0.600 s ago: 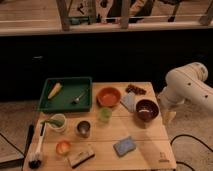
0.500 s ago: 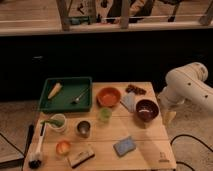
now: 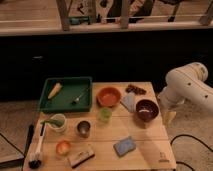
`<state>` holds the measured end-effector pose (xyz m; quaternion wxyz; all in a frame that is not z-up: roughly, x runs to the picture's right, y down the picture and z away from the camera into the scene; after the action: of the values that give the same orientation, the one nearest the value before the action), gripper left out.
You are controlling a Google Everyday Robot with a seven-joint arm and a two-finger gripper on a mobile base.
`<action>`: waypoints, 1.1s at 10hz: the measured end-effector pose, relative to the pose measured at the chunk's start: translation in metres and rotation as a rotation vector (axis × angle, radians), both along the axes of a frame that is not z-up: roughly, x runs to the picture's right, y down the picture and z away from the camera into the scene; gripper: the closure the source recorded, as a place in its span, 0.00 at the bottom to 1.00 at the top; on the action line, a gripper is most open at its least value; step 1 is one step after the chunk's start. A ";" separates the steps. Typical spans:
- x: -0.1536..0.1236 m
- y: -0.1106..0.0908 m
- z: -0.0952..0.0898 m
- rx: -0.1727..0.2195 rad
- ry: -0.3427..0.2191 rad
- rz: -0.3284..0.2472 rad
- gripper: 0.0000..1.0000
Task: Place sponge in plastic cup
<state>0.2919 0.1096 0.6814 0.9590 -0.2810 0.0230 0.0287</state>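
Wooden table (image 3: pixel 150 140), lit warm, carries everything. We take the green tray (image 3: pixel 66 79) at its back-left corner as our landmark.

White robot arm (image 3: pixel 187 87): far right of the tray, off the table's right edge. The gripper (image 3: pixel 170 116) hangs from it, pointing down, right of the tray and slightly nearer the camera. We cannot tell whether it is spread or pressed together; it carries nothing we can make out.

Inside the tray: a yellowish oblong item (image 3: pixel 55 90) at left, a utensil (image 3: pixel 80 96) at right.

Orange bowl (image 3: pixel 109 96): just right of the tray.
Dark bowl (image 3: pixel 147 110): further right of the tray, past a pale folded cloth (image 3: pixel 128 101).
Brush (image 3: pixel 36 150): in front of the tray's left corner, at the table edge.
Sponge (image 3: pixel 125 146), blue, flat: in front of the tray and well to its right, near the table's front edge, alone.
Tan-and-black block (image 3: pixel 81 156): straight in front of the tray, at the front edge.
White mug (image 3: pixel 57 122) and metal cup (image 3: pixel 83 128): just in front of the tray.
Green plastic cup (image 3: pixel 104 115): off the tray's front-right corner, upright, well apart from the sponge.
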 end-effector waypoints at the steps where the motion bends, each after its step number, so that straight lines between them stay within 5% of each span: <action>1: 0.000 0.000 0.000 0.000 0.000 0.000 0.19; 7: -0.001 0.002 0.000 -0.003 -0.001 -0.003 0.20; 11: -0.020 0.037 -0.003 -0.026 -0.023 -0.052 0.20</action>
<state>0.2722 0.1465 0.6787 0.9558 -0.2932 0.0195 0.0001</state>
